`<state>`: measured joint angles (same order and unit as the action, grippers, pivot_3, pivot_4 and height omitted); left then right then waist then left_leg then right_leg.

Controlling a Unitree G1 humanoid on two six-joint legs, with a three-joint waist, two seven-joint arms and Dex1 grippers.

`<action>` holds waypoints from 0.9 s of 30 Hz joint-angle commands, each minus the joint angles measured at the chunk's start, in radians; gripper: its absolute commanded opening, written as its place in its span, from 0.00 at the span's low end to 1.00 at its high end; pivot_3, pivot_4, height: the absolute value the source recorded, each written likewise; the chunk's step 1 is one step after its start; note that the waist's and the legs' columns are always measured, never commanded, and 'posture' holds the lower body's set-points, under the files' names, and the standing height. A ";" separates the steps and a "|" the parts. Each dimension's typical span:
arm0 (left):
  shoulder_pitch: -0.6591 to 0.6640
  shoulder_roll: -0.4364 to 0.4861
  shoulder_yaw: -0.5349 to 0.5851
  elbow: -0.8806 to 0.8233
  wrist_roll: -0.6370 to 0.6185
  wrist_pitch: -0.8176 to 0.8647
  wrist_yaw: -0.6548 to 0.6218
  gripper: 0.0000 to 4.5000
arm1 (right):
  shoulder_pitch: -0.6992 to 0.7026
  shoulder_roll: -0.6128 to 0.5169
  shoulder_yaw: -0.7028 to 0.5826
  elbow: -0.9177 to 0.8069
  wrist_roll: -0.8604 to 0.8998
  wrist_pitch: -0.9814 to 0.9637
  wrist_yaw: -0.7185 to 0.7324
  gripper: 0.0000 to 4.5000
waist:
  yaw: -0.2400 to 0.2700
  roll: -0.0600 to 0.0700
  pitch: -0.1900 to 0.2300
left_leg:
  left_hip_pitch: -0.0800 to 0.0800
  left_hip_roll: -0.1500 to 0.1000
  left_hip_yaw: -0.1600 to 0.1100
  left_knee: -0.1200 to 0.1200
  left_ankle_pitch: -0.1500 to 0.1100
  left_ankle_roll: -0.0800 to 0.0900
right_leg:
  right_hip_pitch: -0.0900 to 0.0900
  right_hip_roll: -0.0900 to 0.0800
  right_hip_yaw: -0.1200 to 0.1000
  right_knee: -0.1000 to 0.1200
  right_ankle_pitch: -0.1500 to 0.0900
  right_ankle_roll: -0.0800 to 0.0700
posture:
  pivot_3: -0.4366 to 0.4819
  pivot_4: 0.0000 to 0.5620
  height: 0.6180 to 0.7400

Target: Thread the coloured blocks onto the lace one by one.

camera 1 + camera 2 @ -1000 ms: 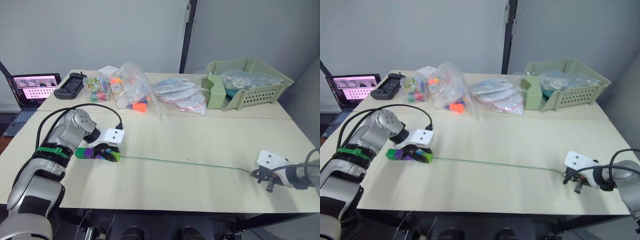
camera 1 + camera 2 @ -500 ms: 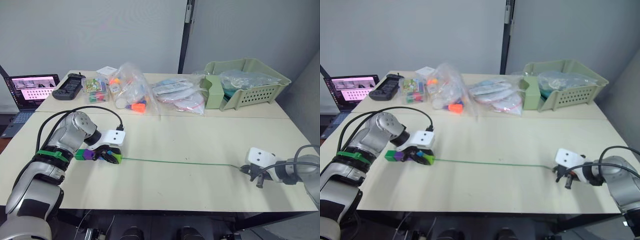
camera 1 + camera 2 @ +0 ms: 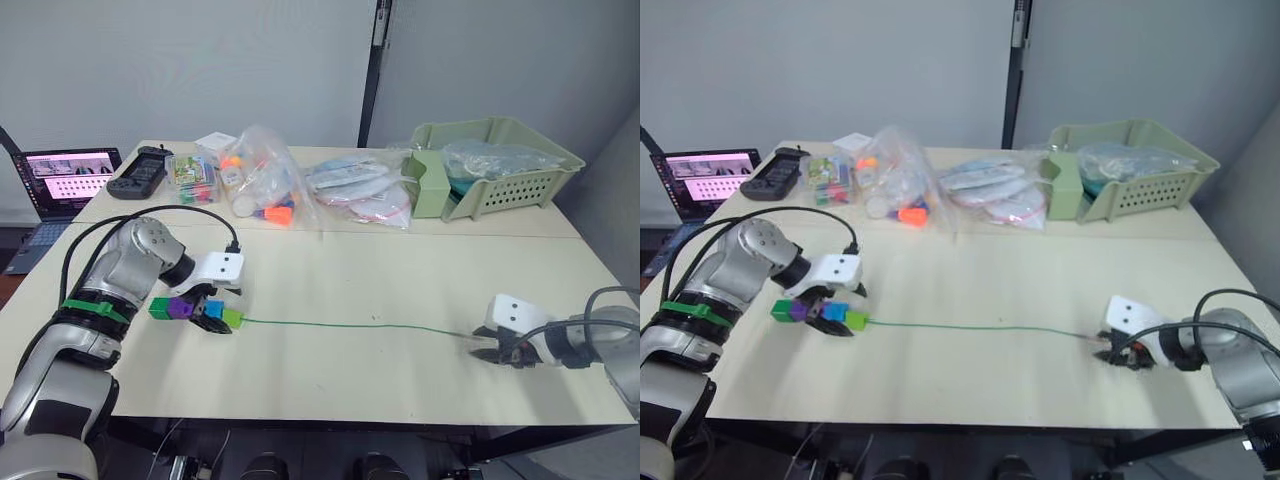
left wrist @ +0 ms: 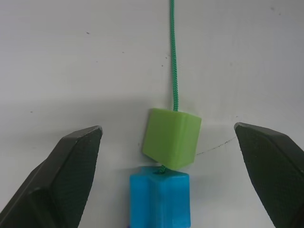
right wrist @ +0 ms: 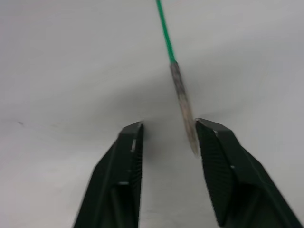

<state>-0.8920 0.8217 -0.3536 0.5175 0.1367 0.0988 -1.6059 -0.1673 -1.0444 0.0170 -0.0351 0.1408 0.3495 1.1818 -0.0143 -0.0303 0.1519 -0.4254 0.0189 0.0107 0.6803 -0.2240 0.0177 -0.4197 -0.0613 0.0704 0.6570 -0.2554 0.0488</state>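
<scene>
A row of coloured blocks lies on the table at the left: a dark green block (image 3: 158,309), a purple block (image 3: 180,310), a blue block (image 4: 160,199) and a lime block (image 4: 172,144), all strung on the lace (image 3: 350,325). My left gripper (image 4: 168,137) stands wide open, a finger on either side of the lime and blue blocks without touching them. The thin green lace runs right across the table to my right gripper (image 5: 168,130). That gripper is open, and the lace's pale stiff tip (image 5: 184,111) lies on the table between its fingers, close to one of them.
Clear bags of toys (image 3: 262,185) and flat packets (image 3: 360,195) lie along the table's far side. A pale green basket (image 3: 500,160) stands at the back right. A black controller (image 3: 140,170) and a laptop (image 3: 62,180) sit at the back left.
Both grippers have opened: the left has let go of the block row, the right has released the lace tip. The right gripper has shifted left and the lace now lies on the table.
</scene>
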 commanded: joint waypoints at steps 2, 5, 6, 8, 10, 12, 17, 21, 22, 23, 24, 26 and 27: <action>-0.015 0.022 0.092 -0.010 -0.076 0.047 0.007 1.00 | 0.034 -0.033 -0.137 -0.098 0.119 0.100 0.029 0.84 | 0.002 0.000 0.000 | 0.000 0.000 0.000 0.000 0.000 0.000 | 0.000 0.000 0.000 0.000 0.000 0.000 | 0.48 0.27 0.95; -0.003 0.055 0.157 -0.026 -0.148 0.110 -0.006 1.00 | 0.087 -0.036 -0.248 -0.121 0.204 0.156 0.049 1.00 | 0.003 0.000 0.000 | 0.000 0.000 -0.001 0.001 0.000 0.000 | 0.000 0.000 0.000 0.000 0.000 0.000 | 0.48 0.27 0.95; 0.004 0.068 0.187 -0.039 -0.182 0.137 -0.008 1.00 | 0.111 -0.033 -0.289 -0.124 0.229 0.169 0.056 1.00 | 0.002 0.000 0.000 | 0.000 0.000 -0.001 0.001 0.000 0.000 | 0.000 0.000 0.000 0.000 0.000 0.000 | 0.48 0.27 0.95; 0.049 0.115 0.241 -0.088 -0.285 0.177 -0.009 1.00 | 0.154 -0.016 -0.377 -0.118 0.273 0.185 0.053 1.00 | 0.001 0.000 0.000 | 0.000 0.000 -0.001 0.000 0.000 0.000 | 0.000 0.000 0.000 0.001 0.000 0.000 | 0.48 0.27 0.95; 0.100 0.155 0.278 -0.129 -0.355 0.213 -0.009 1.00 | 0.180 -0.002 -0.434 -0.108 0.297 0.198 0.037 1.00 | -0.004 0.000 0.000 | 0.000 0.000 -0.002 0.000 0.000 0.000 | 0.000 0.000 0.000 0.001 0.000 0.000 | 0.48 0.27 0.95; 0.176 0.191 0.338 -0.167 -0.405 0.231 -0.009 1.00 | 0.207 0.014 -0.498 -0.078 0.318 0.205 0.023 1.00 | -0.004 0.000 0.000 | 0.001 0.001 -0.002 0.000 0.000 0.000 | 0.000 0.000 0.000 0.002 0.000 0.000 | 0.48 0.27 0.95; 0.396 0.242 0.534 -0.202 -0.488 0.317 0.082 1.00 | 0.292 0.073 -0.611 -0.026 0.344 0.172 0.014 1.00 | -0.001 0.000 0.000 | 0.002 0.002 0.000 0.000 0.000 0.000 | 0.001 0.001 0.000 0.001 0.000 0.000 | 0.48 0.27 0.95; 0.580 0.232 0.677 -0.193 -0.513 0.312 0.182 1.00 | 0.289 0.100 -0.645 0.034 0.371 0.173 0.013 1.00 | -0.001 0.000 0.000 | 0.004 0.004 0.003 -0.001 0.000 0.000 | 0.001 0.000 0.000 -0.001 -0.001 -0.001 | 0.48 0.27 0.95; 0.607 0.221 0.709 -0.171 -0.514 0.295 0.220 1.00 | 0.286 0.098 -0.645 0.056 0.366 0.159 0.016 1.00 | 0.002 0.000 0.000 | 0.004 0.006 0.003 -0.001 0.000 0.000 | 0.001 0.001 0.000 -0.001 -0.001 -0.002 | 0.48 0.27 0.95; 0.625 0.212 0.731 -0.145 -0.511 0.284 0.257 1.00 | 0.279 0.096 -0.641 0.080 0.361 0.147 0.015 1.00 | 0.003 0.000 0.000 | 0.004 0.007 0.004 -0.001 0.000 0.000 | 0.001 0.001 0.000 -0.001 -0.001 -0.002 | 0.48 0.27 0.95; 0.647 0.205 0.747 -0.130 -0.500 0.257 0.285 1.00 | 0.270 0.096 -0.637 0.104 0.358 0.137 0.013 1.00 | 0.004 0.000 0.000 | 0.004 0.007 0.004 0.000 0.000 0.000 | 0.001 0.001 0.000 -0.001 -0.001 -0.002 | 0.48 0.27 0.95; 0.699 0.183 0.788 -0.098 -0.489 0.184 0.327 1.00 | 0.250 0.090 -0.618 0.149 0.344 0.108 0.015 1.00 | 0.002 0.000 0.000 | 0.005 0.008 0.006 -0.001 0.000 0.000 | 0.002 0.001 0.000 -0.002 -0.001 -0.002 | 0.48 0.27 0.95; 0.717 0.178 0.799 -0.086 -0.484 0.154 0.343 1.00 | 0.242 0.088 -0.608 0.166 0.336 0.093 0.017 1.00 | 0.002 0.000 0.000 | 0.006 0.009 0.007 -0.001 0.000 0.000 | 0.002 0.001 0.000 -0.002 -0.001 -0.002 | 0.48 0.27 0.95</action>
<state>-0.1818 0.9973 0.4040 0.4218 -0.3534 0.3063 -1.2943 0.0871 -0.9367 -0.5872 0.1151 0.4825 0.4777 1.1958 -0.0125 -0.0302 0.1521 -0.4195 0.0280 0.0188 0.6790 -0.2241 0.0173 -0.4182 -0.0604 0.0708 0.6552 -0.2564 0.0462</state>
